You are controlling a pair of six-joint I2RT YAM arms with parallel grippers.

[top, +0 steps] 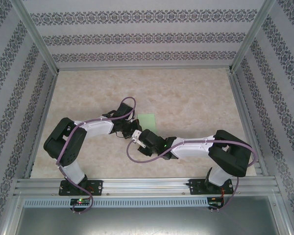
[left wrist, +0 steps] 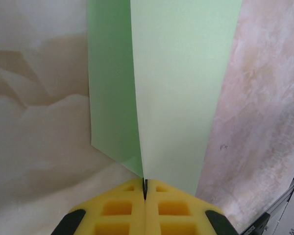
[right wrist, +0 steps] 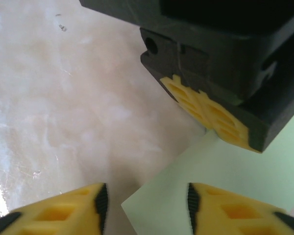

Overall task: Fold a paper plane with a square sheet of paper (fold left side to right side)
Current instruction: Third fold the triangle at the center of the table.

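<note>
The square sheet of paper [top: 147, 120] is light green and lies at the table's middle. In the left wrist view one side of the sheet [left wrist: 181, 98] is lifted over the darker lower layer. My left gripper [left wrist: 145, 190] is shut on its near edge. In the top view the left gripper [top: 131, 128] sits at the sheet's near left corner, and my right gripper [top: 136, 139] is just in front of it. My right gripper [right wrist: 147, 205] is open, low over a corner of the sheet [right wrist: 225, 171], which lies between its fingers. The left gripper's yellow fingers [right wrist: 206, 110] show just beyond. The paper plane is not finished yet.
The marble-patterned tabletop [top: 196, 98] stretches behind and to both sides of the paper. Metal frame rails [top: 142, 185] run along the near edge, and patterned walls [top: 137, 39] enclose the back and sides. The two arms crowd together at the middle.
</note>
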